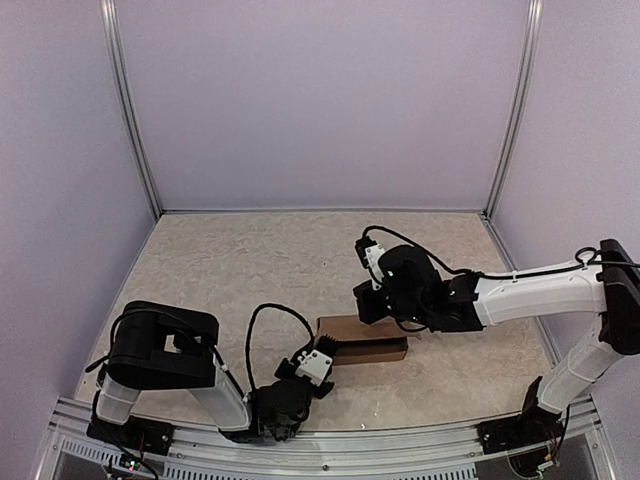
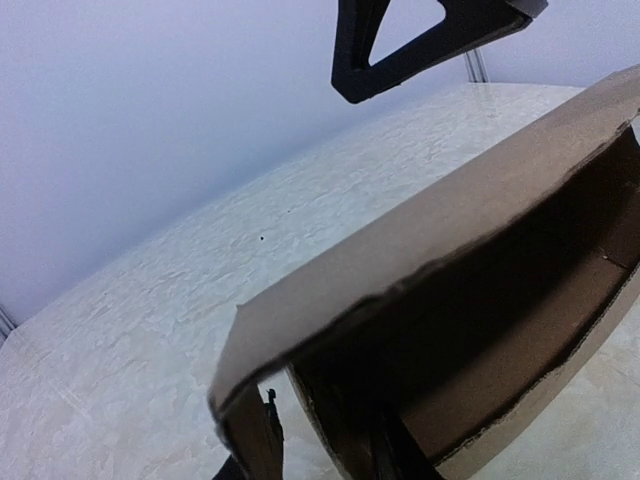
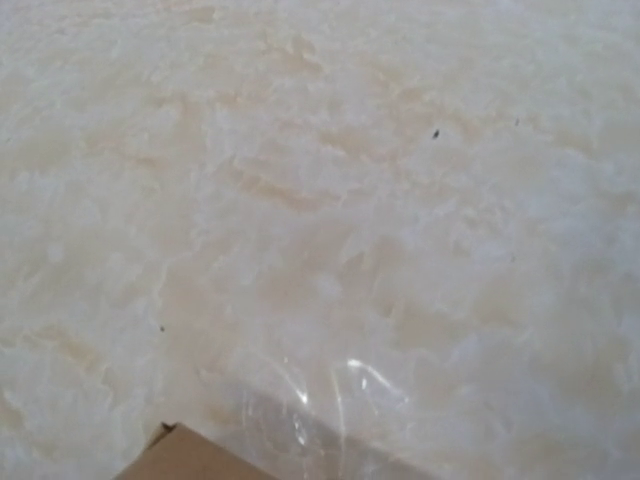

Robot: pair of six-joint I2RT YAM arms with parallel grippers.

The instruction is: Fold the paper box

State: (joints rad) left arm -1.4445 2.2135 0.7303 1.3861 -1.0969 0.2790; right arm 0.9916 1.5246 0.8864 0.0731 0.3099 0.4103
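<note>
The paper box (image 1: 365, 345) is a brown cardboard oblong lying on the table in front of the arms. In the left wrist view (image 2: 450, 250) its open end faces the camera, with the top panel bowed over a dark hollow. My left gripper (image 1: 320, 355) is at the box's left end. Its dark fingers (image 2: 252, 440) stand apart, one beside an end flap, the other inside the box. My right gripper (image 1: 372, 303) hovers just above the box's back edge; its black finger (image 2: 430, 40) shows overhead. The right wrist view shows only a box corner (image 3: 185, 455), no fingers.
The beige marbled table (image 1: 260, 270) stretches behind and to the left of the box. Lilac walls with metal corner posts (image 1: 135, 110) close in the back and sides. The metal rail (image 1: 330, 445) carrying the arm bases runs along the near edge.
</note>
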